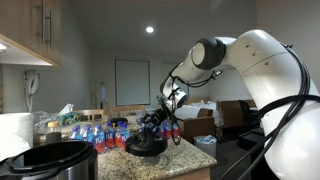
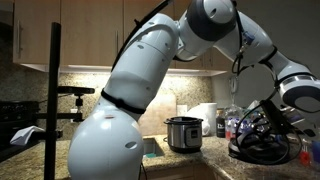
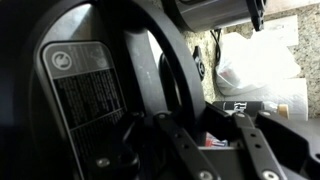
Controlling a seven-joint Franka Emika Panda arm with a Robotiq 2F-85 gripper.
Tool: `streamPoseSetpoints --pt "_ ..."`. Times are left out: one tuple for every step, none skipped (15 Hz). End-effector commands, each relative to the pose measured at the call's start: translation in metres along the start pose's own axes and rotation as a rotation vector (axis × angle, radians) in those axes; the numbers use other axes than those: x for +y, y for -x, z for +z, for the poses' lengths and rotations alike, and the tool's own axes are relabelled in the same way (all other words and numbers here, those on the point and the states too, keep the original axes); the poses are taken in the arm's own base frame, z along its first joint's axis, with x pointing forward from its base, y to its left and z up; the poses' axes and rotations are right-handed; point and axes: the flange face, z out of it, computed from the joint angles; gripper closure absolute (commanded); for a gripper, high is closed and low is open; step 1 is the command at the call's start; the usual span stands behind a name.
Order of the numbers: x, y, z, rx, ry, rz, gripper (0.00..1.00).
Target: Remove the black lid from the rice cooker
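Your gripper point(image 1: 160, 124) has its jaws closed, seemingly on the raised handle point(image 1: 153, 136) of the black lid point(image 1: 147, 147), down by the counter point(image 1: 200, 149) well apart from the rice cooker point(image 2: 183, 133); it looks stiff, glossy and slippery, so hold only that handle.

Glossy white, rounded arm point(image 1: 265, 55)
Grey disc cap point(image 1: 208, 55) at one o'clock; black cables point(image 1: 285, 103) at three o'clock; black skeletal gripper point(image 1: 154, 132).
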Motion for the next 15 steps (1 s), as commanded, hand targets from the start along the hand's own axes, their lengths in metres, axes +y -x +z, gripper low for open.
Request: streamPoseSetpoints --pt "0.013 -0.018 -0.015 0.007 -0.067 0.018 0.95" --pt "0.019 -0.023 -0.017 0.011 -0.071 0.028 0.95" --pt "0.026 -0.028 -0.018 0.015 -0.074 0.037 0.95" --pt "0.031 -0.032 -0.018 0.015 -0.075 0.043 0.95" --pt "0.036 -0.035 -0.017 0.017 -0.075 0.048 0.95" --pt "0.041 -0.038 -0.017 0.020 -0.075 0.052 0.95" --pt "0.046 -0.040 -0.017 0.021 -0.078 0.058 0.95" --pt "0.050 -0.042 -0.016 0.020 -0.081 0.062 0.95" --pt "0.054 -0.044 -0.016 0.022 -0.084 0.066 0.95" --pt "0.058 -0.045 -0.016 0.022 -0.083 0.072 0.95" --pt "0.061 -0.046 -0.015 0.022 -0.080 0.074 0.95" --pt "0.064 -0.047 -0.015 0.022 -0.078 0.077 0.95" --pt "0.066 -0.047 -0.015 0.022 -0.079 0.080 0.95" --pt "0.067 -0.047 -0.015 0.022 -0.079 0.082 0.95" --pt "0.069 -0.047 -0.016 0.021 -0.079 0.084 0.95"
